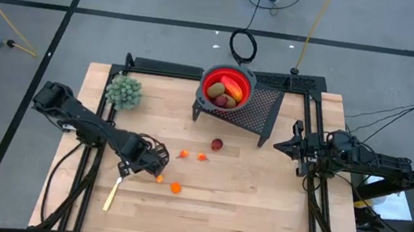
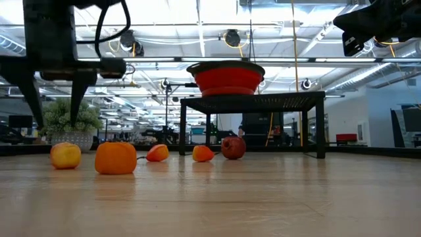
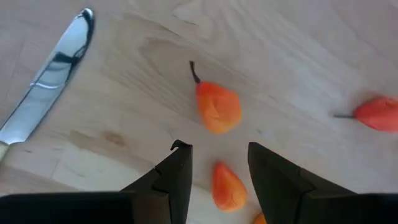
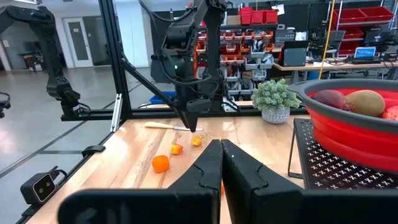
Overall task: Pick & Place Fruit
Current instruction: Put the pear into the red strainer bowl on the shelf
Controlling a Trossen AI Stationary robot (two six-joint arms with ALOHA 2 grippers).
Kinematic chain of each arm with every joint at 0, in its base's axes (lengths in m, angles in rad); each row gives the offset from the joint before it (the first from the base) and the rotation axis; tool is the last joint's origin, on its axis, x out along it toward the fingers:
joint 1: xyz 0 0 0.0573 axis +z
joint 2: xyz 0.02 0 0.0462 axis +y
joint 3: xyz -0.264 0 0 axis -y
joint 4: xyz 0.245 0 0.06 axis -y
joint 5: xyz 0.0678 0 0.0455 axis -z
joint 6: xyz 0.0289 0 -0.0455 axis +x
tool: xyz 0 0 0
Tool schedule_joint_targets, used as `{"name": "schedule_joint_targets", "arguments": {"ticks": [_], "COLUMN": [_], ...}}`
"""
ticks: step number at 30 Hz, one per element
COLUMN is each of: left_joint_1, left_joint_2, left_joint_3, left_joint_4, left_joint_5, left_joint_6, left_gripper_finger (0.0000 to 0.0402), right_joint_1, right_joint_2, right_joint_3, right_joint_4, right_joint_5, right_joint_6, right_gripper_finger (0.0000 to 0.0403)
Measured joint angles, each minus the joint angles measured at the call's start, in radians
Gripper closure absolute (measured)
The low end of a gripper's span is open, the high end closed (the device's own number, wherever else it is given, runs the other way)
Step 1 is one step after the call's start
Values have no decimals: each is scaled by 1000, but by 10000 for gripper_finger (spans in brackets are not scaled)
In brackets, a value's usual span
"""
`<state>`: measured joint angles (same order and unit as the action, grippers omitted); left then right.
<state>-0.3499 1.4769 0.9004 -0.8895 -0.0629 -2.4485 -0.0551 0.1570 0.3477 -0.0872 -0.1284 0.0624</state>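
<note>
Pale wood is what you are working on: the table point(image 1: 261, 194) carries everything, and a black mesh stand point(image 1: 259, 110) sits at its far edge. On that stand rests your red bowl point(image 1: 210, 77), already holding an elongated red-orange piece point(image 1: 233, 85), two brownish-green ovals point(image 1: 219, 90) and one dark red ball point(image 1: 221, 99), all packed close together. Your left arm reaches in from the left side, and its left gripper point(image 1: 152, 159) hangs just above the wood with the fingers point(image 3: 177, 180) spread a moderate way apart, holding nothing; in the left wrist view one small orange bit point(image 3: 228, 186) lies between them and another stemmed orange bit point(image 3: 217, 107) lies just beyond their tips. Your right arm waits at the right edge beside the stand, well apart from the loose fruit, and the right gripper point(image 4: 220, 157) has its fingers pressed together on nothing. The bushy green clump point(image 1: 124, 91) stands near the far left corner. A yellow-handled knife point(image 1: 113, 193) lies near the left gripper, toward the front edge. The second dark red ball point(image 1: 217, 144) rests on the wood in front of the stand. Tiny orange bits are scattered between it and the left gripper: a round orange piece point(image 1: 175, 187) nearest the front, and two orange bits point(image 1: 184, 154) side by side.
</note>
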Motion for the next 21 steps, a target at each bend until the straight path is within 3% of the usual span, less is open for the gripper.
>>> {"name": "schedule_joint_targets", "arguments": {"ticks": [4, 9, 21], "left_joint_1": [14, 18, 57], "left_joint_2": [0, 0, 50], "left_joint_3": [-34, -43, -42], "left_joint_4": [67, 63, 69], "left_joint_5": [-1, -89, -66], "left_joint_6": [5, -14, -19], "left_gripper_finger": [227, 188, 113], "right_joint_1": [0, 0, 0], "right_joint_2": [0, 0, 0], "right_joint_3": [0, 0, 0], "right_joint_4": [0, 0, 0], "right_joint_5": [0, 0, 0], "right_joint_6": [0, 0, 0], "right_gripper_finger": [403, 403, 403]}}
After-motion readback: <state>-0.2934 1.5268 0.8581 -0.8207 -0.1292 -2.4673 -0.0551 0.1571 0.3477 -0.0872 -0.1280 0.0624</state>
